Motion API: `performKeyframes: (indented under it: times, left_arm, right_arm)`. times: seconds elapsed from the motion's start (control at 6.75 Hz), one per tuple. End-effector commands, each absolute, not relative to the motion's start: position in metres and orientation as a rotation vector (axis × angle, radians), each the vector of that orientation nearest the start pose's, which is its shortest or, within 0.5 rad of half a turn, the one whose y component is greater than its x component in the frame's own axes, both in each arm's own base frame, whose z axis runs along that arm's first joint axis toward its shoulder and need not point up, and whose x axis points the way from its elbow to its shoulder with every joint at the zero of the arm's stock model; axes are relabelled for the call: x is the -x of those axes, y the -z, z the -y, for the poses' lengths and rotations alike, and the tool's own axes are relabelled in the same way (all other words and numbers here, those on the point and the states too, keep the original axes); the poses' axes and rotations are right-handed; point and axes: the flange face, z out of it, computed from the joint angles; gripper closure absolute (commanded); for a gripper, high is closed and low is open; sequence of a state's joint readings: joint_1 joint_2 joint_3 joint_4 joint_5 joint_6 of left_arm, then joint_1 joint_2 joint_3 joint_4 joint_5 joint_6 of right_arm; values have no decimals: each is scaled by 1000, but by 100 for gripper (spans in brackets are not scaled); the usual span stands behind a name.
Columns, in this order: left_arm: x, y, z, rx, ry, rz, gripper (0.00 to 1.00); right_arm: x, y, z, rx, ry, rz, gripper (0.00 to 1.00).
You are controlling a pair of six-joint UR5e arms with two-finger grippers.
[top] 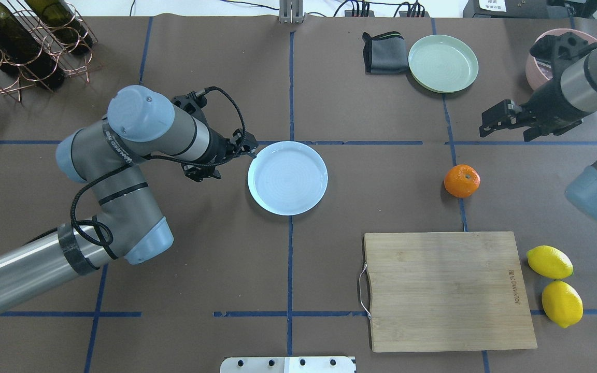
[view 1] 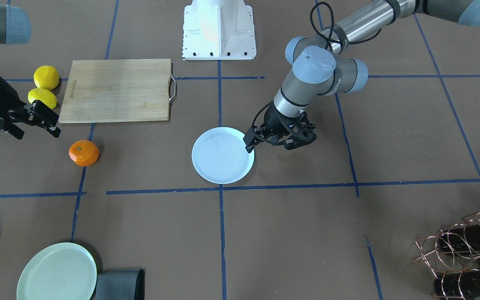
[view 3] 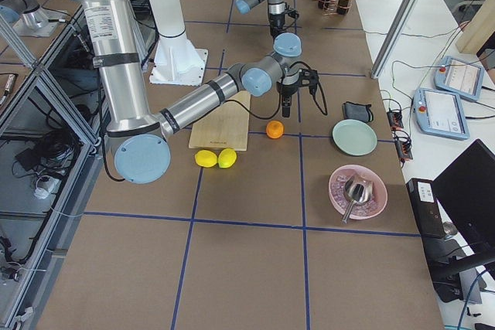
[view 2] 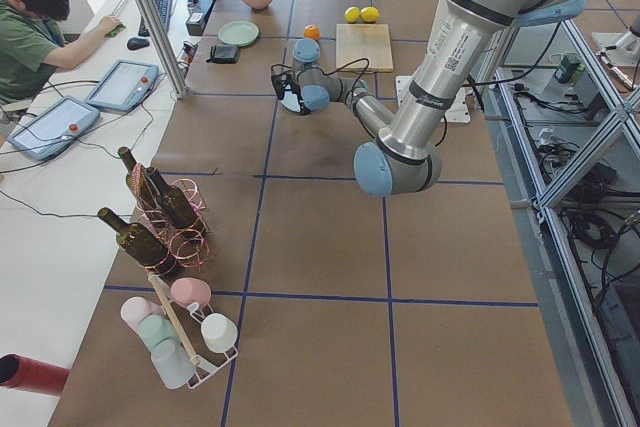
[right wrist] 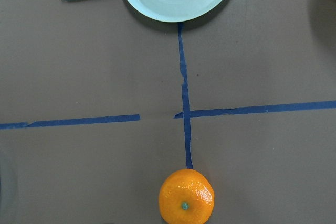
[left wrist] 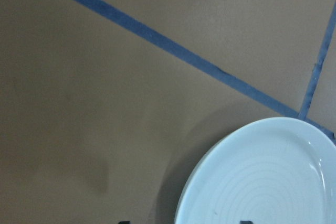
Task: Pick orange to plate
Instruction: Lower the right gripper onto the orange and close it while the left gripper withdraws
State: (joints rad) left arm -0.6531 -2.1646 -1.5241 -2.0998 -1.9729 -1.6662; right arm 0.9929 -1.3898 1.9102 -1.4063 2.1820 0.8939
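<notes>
The orange (top: 462, 181) lies alone on the brown table on a blue tape line, also showing low in the right wrist view (right wrist: 186, 198) and in the front view (view 1: 83, 153). My right gripper (top: 485, 128) hovers open beyond the orange and slightly to its right, apart from it, holding nothing (view 1: 48, 121). The white plate (top: 287, 177) sits empty at the table's middle (view 1: 222, 155). My left gripper (top: 248, 147) is at the plate's left rim, open; its fingertips barely show at the bottom of the left wrist view, beside the plate (left wrist: 262, 182).
A wooden cutting board (top: 449, 290) lies near the robot's side, with two lemons (top: 549, 262) at its right. A pale green plate (top: 443, 56), grey cloth (top: 381, 53) and pink bowl (view 3: 357, 191) sit far right. A wine rack (top: 18, 41) fills the far left corner.
</notes>
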Motion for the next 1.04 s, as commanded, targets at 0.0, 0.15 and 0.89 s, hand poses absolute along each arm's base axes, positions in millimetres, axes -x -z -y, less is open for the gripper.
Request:
performKeyframes:
  times: [0.0,0.15,0.89]
  left_arm:
    - [-448,-271,523,41,412,-1121,0]
    - [-425,-266,527,7,380,-1079,0]
    - [-400,-259,535,-26,371,-1059,0]
  right_arm:
    - [280,-414,491,-135,-34,838,0]
    - [304,-430,487,-140,-5,816,0]
    - [346,-456,476,-131,54,793,0]
